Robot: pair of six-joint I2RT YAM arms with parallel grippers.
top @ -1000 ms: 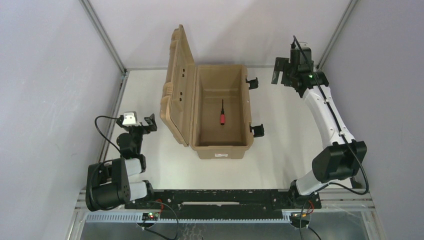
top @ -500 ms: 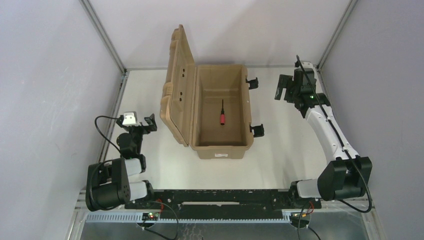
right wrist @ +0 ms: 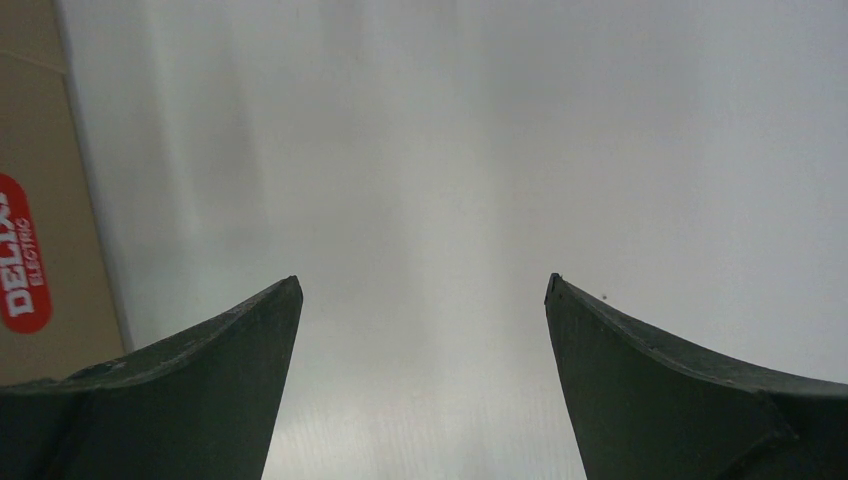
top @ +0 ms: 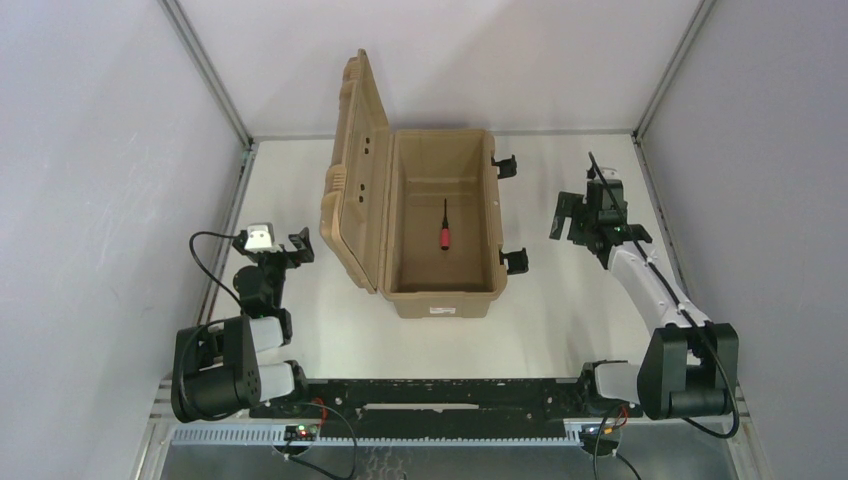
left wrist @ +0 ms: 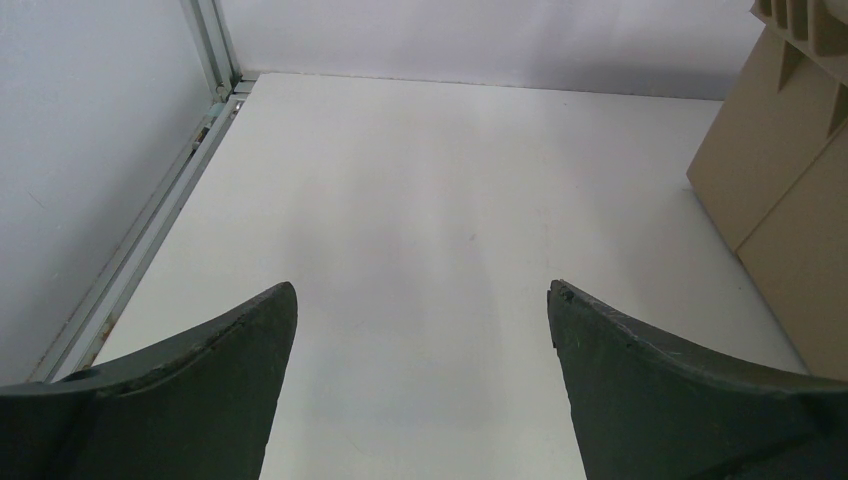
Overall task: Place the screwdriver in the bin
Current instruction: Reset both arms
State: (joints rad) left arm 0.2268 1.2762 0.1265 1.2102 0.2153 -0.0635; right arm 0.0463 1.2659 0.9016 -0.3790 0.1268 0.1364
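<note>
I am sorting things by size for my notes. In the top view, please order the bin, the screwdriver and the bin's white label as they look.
1. the bin, by far the largest.
2. the screwdriver, longer than the label.
3. the label, shorter but wider; these two look nearly alike in area, so their order is unsure.

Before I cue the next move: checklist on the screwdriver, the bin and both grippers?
1. Screwdriver lies inside the bin, on its floor: ok.
2. Right gripper open, holding nothing: ok.
3. Left gripper open, holding nothing: ok.
4. Both grippers apart from the bin: ok.
5. Lid closed: not ok, it stands open.
</note>
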